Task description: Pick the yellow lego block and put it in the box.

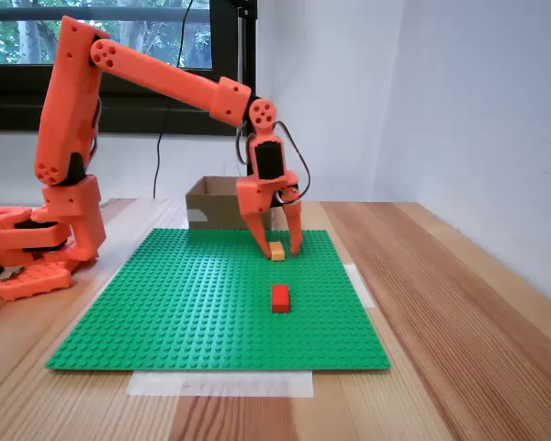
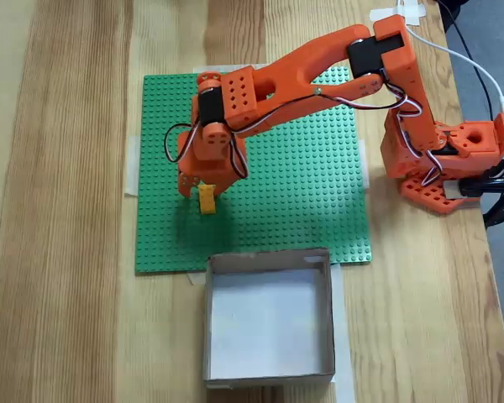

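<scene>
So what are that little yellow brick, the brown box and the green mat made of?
The yellow lego block looks like smooth moulded plastic. The box seems plain brown cardboard, with thin matte walls and raw cut edges. The green baseplate is likely hard plastic too, given its even grid of studs.

The yellow lego block (image 1: pixel 277 250) (image 2: pixel 207 199) is a small yellow-orange rectangular brick lying flat on the green studded plate, in its far part in a fixed view taken from the front. From above, its long side points toward the box (image 2: pixel 269 319) (image 1: pixel 222 204). The box is a low, open brown cardboard one with short walls and a pale bare floor. It stands upright on the wooden table, just against the plate's edge, apart from the block.
</scene>
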`<state>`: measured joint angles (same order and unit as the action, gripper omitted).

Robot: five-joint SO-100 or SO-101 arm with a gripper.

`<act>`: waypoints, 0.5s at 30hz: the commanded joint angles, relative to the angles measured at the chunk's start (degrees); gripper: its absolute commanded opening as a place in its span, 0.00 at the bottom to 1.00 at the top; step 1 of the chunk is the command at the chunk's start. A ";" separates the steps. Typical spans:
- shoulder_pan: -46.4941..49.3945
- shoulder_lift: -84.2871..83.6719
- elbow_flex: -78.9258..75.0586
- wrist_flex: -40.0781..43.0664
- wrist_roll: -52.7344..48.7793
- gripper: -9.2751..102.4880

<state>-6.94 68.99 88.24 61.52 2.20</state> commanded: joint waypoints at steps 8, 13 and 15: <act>0.35 0.26 -1.14 0.53 0.09 0.21; 0.35 0.26 -1.41 0.79 -0.09 0.19; 0.35 0.35 -1.41 0.79 -0.26 0.18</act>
<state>-6.94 68.99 88.24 61.96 2.20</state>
